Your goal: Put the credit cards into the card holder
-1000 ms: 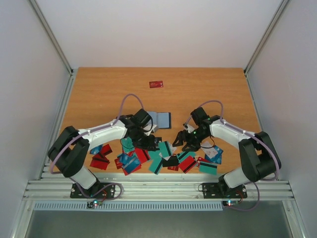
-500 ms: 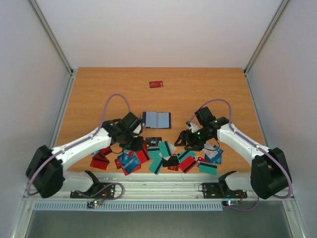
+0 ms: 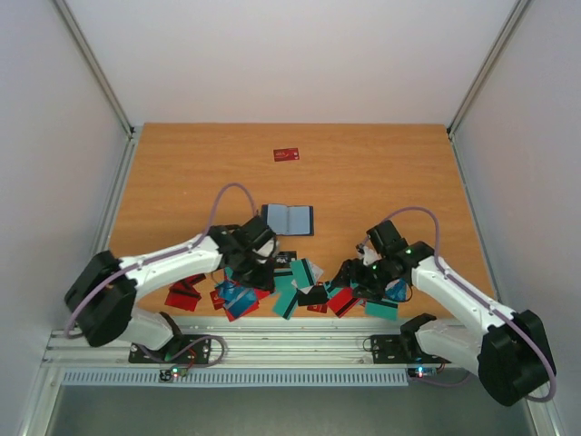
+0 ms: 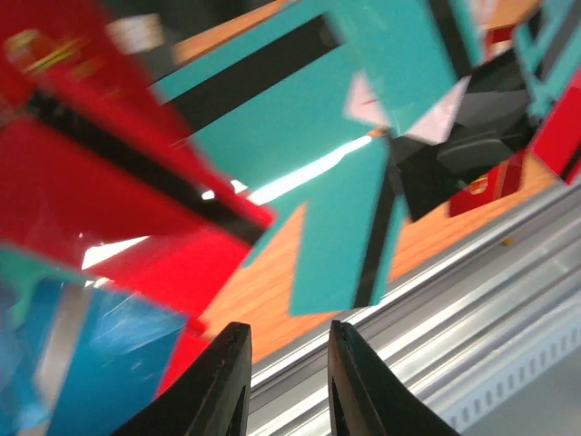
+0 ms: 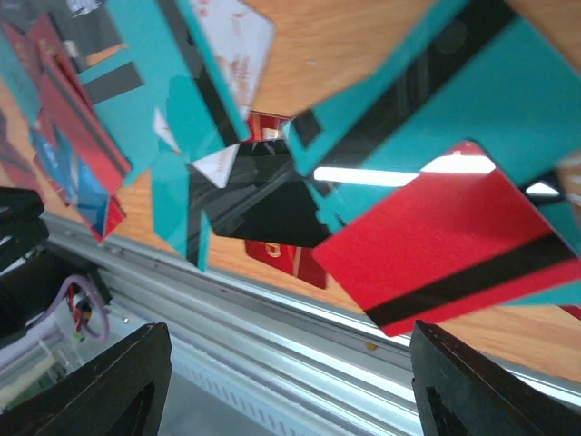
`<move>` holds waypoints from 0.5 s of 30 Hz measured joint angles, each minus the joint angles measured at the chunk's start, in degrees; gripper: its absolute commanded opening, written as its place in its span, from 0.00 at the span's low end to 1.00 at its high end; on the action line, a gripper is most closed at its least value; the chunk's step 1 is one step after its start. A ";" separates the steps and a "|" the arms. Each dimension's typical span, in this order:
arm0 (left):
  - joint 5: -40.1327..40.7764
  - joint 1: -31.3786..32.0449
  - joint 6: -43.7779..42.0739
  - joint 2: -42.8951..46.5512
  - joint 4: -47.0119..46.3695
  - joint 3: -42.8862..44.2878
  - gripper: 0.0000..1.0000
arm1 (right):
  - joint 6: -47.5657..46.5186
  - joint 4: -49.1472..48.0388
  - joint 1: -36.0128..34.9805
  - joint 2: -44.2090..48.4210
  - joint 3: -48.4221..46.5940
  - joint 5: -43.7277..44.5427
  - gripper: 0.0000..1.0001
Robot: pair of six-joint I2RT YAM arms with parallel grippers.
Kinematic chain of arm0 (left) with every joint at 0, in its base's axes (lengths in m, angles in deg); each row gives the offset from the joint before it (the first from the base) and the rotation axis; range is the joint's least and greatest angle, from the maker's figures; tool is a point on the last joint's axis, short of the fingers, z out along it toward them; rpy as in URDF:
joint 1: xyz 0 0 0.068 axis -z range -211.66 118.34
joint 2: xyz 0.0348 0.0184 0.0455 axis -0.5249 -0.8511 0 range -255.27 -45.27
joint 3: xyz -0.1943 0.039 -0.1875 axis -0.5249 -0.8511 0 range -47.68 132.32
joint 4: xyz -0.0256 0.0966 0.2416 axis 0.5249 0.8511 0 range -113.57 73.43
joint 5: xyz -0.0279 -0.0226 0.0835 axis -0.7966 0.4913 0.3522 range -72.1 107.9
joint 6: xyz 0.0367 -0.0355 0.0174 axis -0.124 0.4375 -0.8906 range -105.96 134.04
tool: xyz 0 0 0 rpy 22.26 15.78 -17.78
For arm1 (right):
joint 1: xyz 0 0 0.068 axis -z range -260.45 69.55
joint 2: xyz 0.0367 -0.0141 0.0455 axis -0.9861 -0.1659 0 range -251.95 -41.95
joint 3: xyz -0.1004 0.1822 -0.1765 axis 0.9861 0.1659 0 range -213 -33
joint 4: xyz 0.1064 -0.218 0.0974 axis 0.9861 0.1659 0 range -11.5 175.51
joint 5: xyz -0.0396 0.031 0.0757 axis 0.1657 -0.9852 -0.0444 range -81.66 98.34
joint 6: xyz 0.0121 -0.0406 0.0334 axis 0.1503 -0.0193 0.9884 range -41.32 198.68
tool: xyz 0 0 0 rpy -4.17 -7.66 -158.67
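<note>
The card holder [image 3: 287,219] lies open on the table, grey-blue pockets up, behind the arms. A pile of teal, red, blue and black credit cards [image 3: 292,283] is spread along the front edge. One red card [image 3: 286,154] lies alone far back. My left gripper [image 3: 255,269] hangs low over the pile's left part; in the left wrist view [image 4: 286,368] its jaws are a narrow gap apart and empty, above a teal striped card [image 4: 349,232] and a red card [image 4: 109,191]. My right gripper [image 3: 350,276] is wide open and empty over a red striped card [image 5: 445,245] and a black card [image 5: 268,204].
The metal rail [image 3: 290,341] runs along the table's front edge just beyond the pile, and shows in both wrist views [image 4: 472,318] [image 5: 272,318]. White walls enclose the table on three sides.
My left gripper has pulled back from beside the card holder to the pile. My right gripper has moved toward the front edge, still over the cards.
</note>
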 measured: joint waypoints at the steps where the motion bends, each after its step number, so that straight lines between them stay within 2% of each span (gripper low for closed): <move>1: -0.76 0.96 -0.33 -2.14 -0.50 1.75 0.26 | 1.09 0.55 0.00 1.44 0.85 0.70 0.75; 10: -6.60 7.23 -2.56 -18.38 -5.77 17.55 0.26 | 9.55 3.96 0.00 10.51 5.70 5.46 0.82; 15: -8.66 9.84 -2.56 -27.02 -6.91 25.53 0.26 | 11.74 5.53 0.00 13.14 6.82 6.08 0.82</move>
